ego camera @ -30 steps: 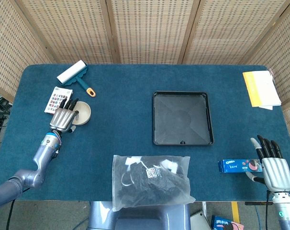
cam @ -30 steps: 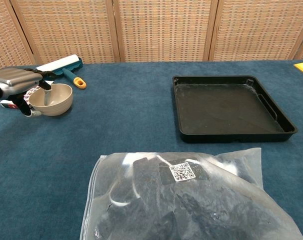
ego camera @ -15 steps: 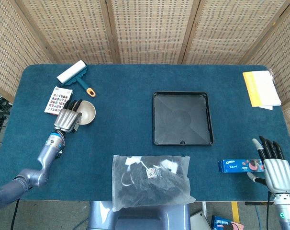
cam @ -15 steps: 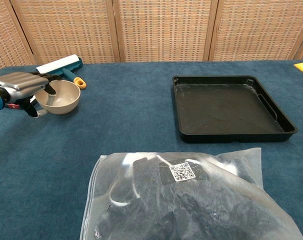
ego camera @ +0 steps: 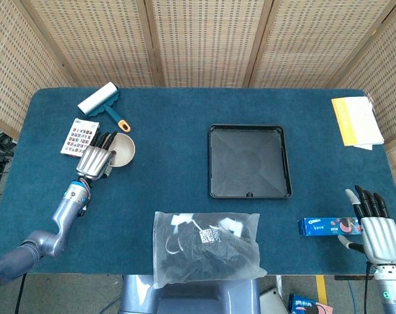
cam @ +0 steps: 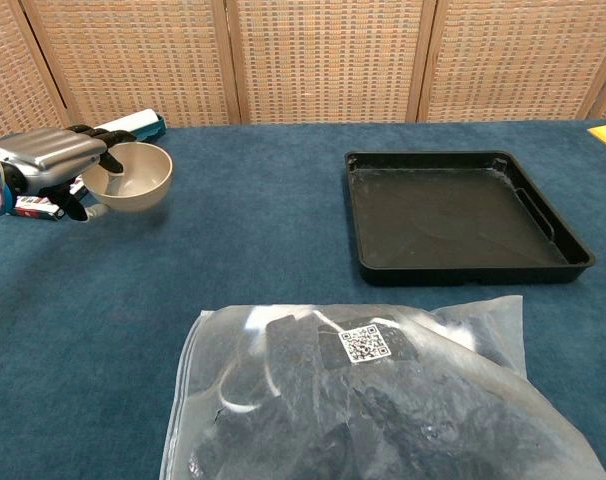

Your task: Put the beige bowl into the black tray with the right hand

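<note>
— Holding the beige bowl (ego camera: 121, 150) at left of frame is the left hand (ego camera: 96, 160), fingers over its rim.
— And the right hand (ego camera: 376, 230)?
— Lower right, fingers spread, holding nothing. The black tray (ego camera: 249, 161) at centre holds nothing; the placing remains undone.

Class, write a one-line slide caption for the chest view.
Left hand holds the beige bowl by its rim, left of the empty black tray.
</note>
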{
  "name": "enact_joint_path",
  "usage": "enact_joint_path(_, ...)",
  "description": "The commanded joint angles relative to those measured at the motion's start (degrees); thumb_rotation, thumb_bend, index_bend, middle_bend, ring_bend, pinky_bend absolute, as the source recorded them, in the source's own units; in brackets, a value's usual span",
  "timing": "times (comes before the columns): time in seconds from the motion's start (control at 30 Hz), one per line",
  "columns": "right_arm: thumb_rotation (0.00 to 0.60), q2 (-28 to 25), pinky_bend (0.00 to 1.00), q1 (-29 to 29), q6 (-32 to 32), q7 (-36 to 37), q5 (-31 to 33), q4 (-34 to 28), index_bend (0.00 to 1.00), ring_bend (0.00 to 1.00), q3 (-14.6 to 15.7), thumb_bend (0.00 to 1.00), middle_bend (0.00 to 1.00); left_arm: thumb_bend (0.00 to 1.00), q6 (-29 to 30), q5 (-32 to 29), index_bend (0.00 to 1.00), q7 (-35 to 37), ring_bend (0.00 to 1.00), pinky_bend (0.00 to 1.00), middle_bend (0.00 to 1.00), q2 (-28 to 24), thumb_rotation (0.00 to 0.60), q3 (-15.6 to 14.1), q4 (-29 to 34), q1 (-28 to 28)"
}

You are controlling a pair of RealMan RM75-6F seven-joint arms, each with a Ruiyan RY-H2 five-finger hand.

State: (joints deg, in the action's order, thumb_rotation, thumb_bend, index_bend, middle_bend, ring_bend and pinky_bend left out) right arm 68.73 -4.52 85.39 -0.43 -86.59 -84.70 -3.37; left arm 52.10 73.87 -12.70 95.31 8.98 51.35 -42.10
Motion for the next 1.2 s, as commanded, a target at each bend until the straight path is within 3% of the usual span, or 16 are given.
enact_joint_path(0.03,0.6,-0.1,0.0,0.0,-0.3,-0.1,0.3,-0.1,0.06,0.0,0.0,0.15,0.0,0.48,0.3,0.4,0.68,-0.5,0.0,0.0,0.0,0.1,0.6,0.6,1.5,-1.0)
enact_joint_path(0.43,0.6,-0.2,0.0,0.0,-0.5,0.6,0.8,0.4,0.06,0.0,-0.3,0.15,0.0,0.48,-0.2,-0.7,0.67,-6.0,0.0,0.0,0.0,2.5,0.6,2.9,9.6,-5.3)
enact_joint_path(0.83,0.6,-0.3,0.0,0.1,-0.2,0.7,0.5,0.3,0.06,0.0,-0.2,0.15,0.0,0.47,-1.0,-2.4,0.66,-12.5,0.0,0.0,0.0,7.3,0.6,3.3,11.3,-8.3)
enact_joint_path(1.1,0.6,-0.4,0.0,0.2,-0.1,1.2,0.7,0.3,0.06,0.0,-0.4,0.15,0.0,0.46,-2.4,-5.2,0.62,-16.3,0.0,0.0,0.0,9.3,0.6,4.0,10.1,-10.0)
enact_joint_path(1.2,0.6,-0.5,0.0,0.2,0.0,1.4,0.8,0.4,0.06,0.0,-0.5,0.16,0.0,0.43,-3.0,-6.0,0.52,-16.8,0.0,0.0,0.0,9.7,0.6,4.2,9.8,-10.3)
